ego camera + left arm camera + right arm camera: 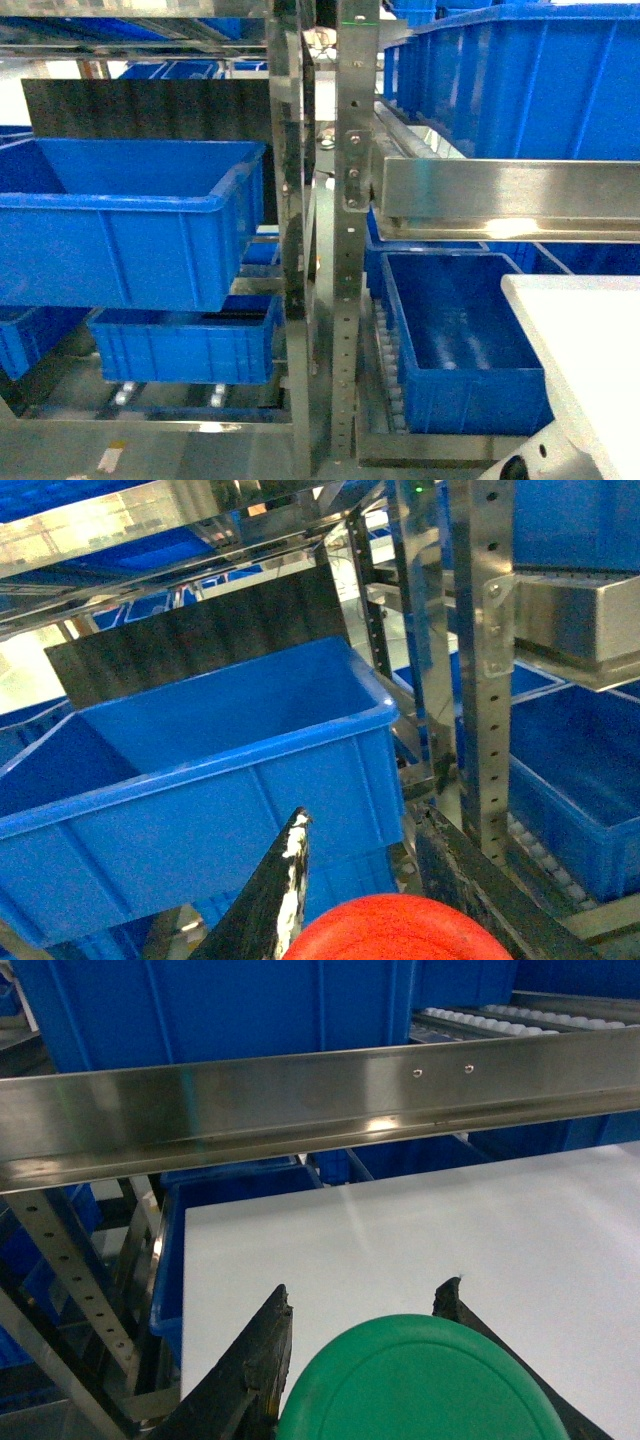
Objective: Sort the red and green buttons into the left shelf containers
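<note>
The left claw point(365, 880) pinches the red button point(400, 930): its two dark fingers point(280, 880) stand on either side of the wide red cap, which fills the bottom edge of the left wrist view. Ahead of it and higher sits a large blue bin point(215, 770) on the left shelf, its thick rim facing the claw and its inside showing only smooth blue walls; a dark ribbed panel point(200, 640) stands behind it. In the head view the same bin point(120, 225) rests tilted forward on the left rack, with a lower blue bin point(185, 345) beneath it, and a perforated steel upright point(350, 250) divides the left shelf from the right. The right claw point(365, 1360) pinches the green button point(420, 1385), its round green cap wedged between two dark fingers point(255, 1370) at the bottom of the right wrist view. It hangs over a white table point(450, 1230), below a steel shelf rail point(300, 1100). Neither claw shows in the head view, where the table's white corner point(585, 340) shows at the lower right.
</note>
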